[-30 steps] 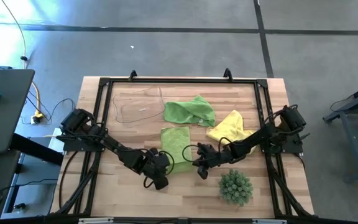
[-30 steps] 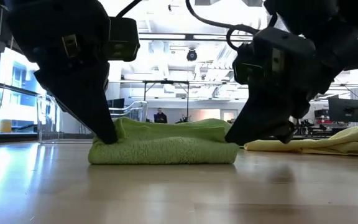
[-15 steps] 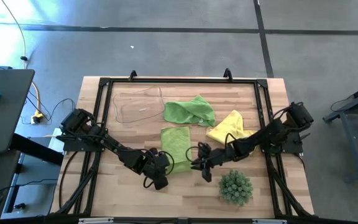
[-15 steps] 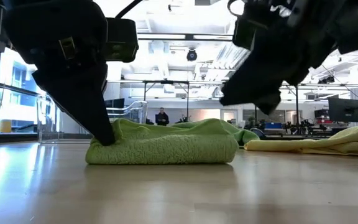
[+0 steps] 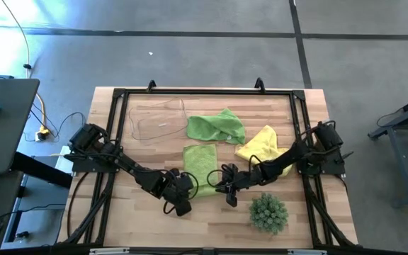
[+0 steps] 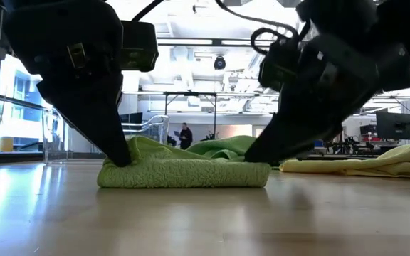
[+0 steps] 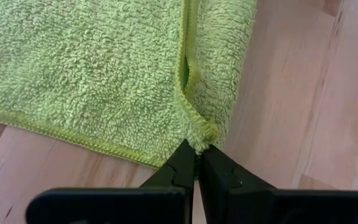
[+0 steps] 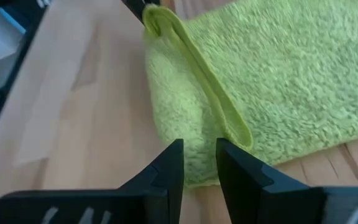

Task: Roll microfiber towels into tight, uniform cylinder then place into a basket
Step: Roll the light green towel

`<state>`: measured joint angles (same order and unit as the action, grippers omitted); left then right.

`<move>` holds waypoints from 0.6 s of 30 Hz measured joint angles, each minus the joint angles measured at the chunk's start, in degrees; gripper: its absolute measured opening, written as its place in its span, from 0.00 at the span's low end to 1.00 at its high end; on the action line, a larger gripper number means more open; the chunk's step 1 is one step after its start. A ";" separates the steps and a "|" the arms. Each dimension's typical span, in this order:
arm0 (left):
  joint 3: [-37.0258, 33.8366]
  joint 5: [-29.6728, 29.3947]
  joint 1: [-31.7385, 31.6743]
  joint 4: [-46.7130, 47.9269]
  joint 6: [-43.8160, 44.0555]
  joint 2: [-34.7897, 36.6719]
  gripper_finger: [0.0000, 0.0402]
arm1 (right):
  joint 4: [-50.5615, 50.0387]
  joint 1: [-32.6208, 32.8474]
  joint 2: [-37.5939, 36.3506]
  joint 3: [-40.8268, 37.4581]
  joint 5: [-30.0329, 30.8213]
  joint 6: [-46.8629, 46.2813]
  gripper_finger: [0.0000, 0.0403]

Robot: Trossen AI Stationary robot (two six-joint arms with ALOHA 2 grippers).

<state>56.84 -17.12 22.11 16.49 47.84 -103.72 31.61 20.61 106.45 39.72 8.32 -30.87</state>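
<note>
The left gripper pinches the lime green towel's rolled corner; the right gripper hovers parted. Soft, floppy terry (best held at hems).

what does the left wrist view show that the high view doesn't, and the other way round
Only the left wrist view shows the left claw shut, pinching the folded corner of the near green towel.

Only the high view shows the whole table: the second green towel, the yellow towel, the clear basket, the spiky plant, and the right claw at the towel's other end.

Both show the near green towel lying on the wood, its near edge partly rolled.
</note>
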 joint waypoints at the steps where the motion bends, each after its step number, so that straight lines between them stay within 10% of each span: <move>1: 0.00 0.00 0.00 0.00 0.02 0.00 0.00 | 0.00 -0.01 0.41 0.00 0.00 -0.11 0.22; 18: 0.07 1.80 -0.02 11.65 -8.68 4.39 0.32 | -0.55 0.04 1.88 0.07 0.03 -0.13 0.22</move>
<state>56.90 -15.32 22.09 28.14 39.15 -99.33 31.05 20.64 108.33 39.79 8.34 -31.00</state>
